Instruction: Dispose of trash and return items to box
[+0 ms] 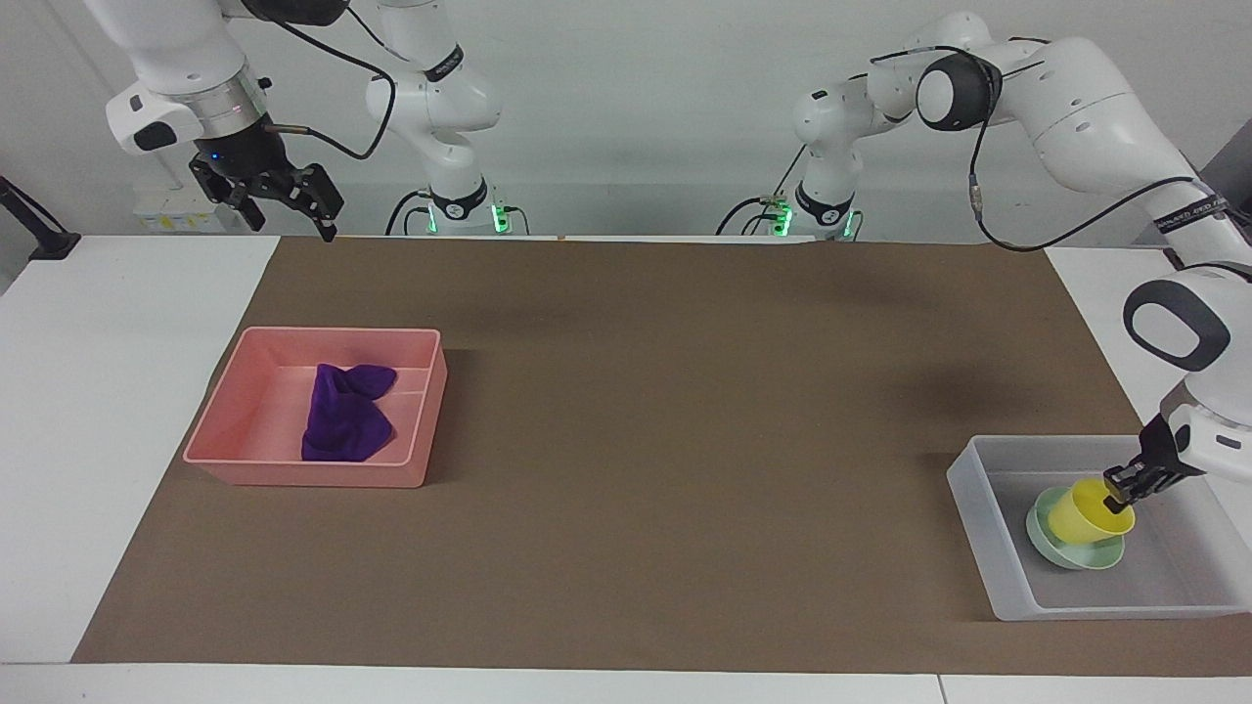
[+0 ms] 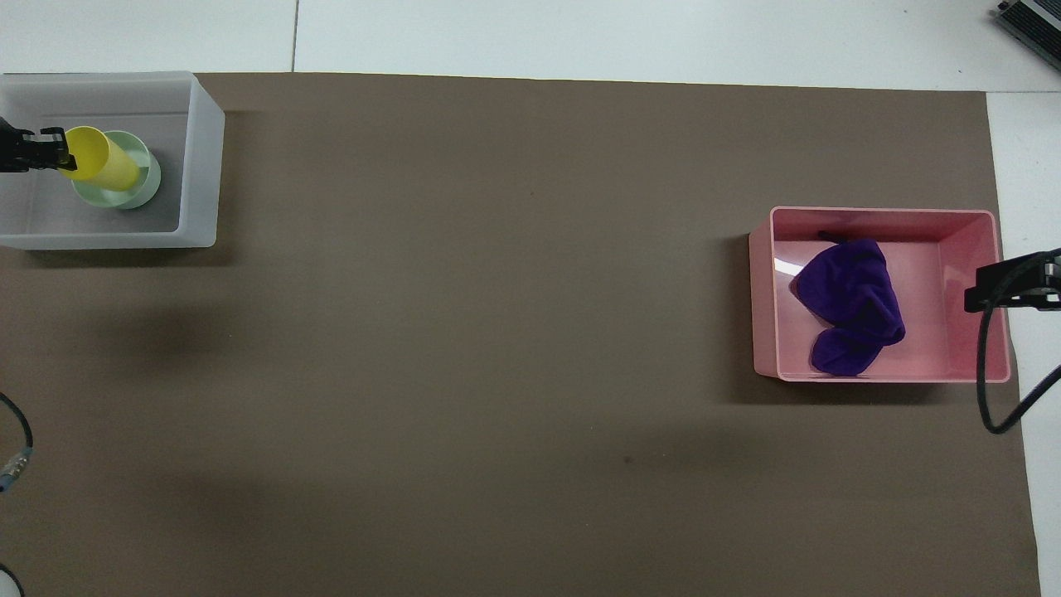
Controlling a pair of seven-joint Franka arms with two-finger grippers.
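Yellow cup (image 1: 1092, 510): sits tilted in the mint-green bowl (image 1: 1051, 548), which rests on the floor of the translucent box (image 1: 988, 548) at the left arm's end of the counter (image 1: 636, 489). My left pincer (image 1: 1120, 494) pinches the cup's rim, one finger inside the mouth, one outside.

Handling, judged: the cup is light, stiff, smooth plastic; a rim pinch holds it but lets it swing, hence the tilt. The wall looks thin, so squeeze lightly. The bowl is shallow and probably slides on the box floor if nudged. On release the cup may tip off the bowl's edge.

Purple cloth (image 1: 344, 415): lies crumpled in the pink tray (image 1: 411, 411) at the right arm's end, well apart from the box. Soft and limp; any raised fold would serve as a hold.

My right pincer (image 1: 284, 200) waits, raised over the counter's end beside the pink tray, fingers spread, holding nothing.

View notes: the facing view shows the cup's base down in the bowl. The overhead view shows the cup's mouth (image 2: 84, 152) leaning away from the bowl's centre; there only the tip of the right pincer (image 2: 990, 286) shows, overlapping the pink tray's wall.
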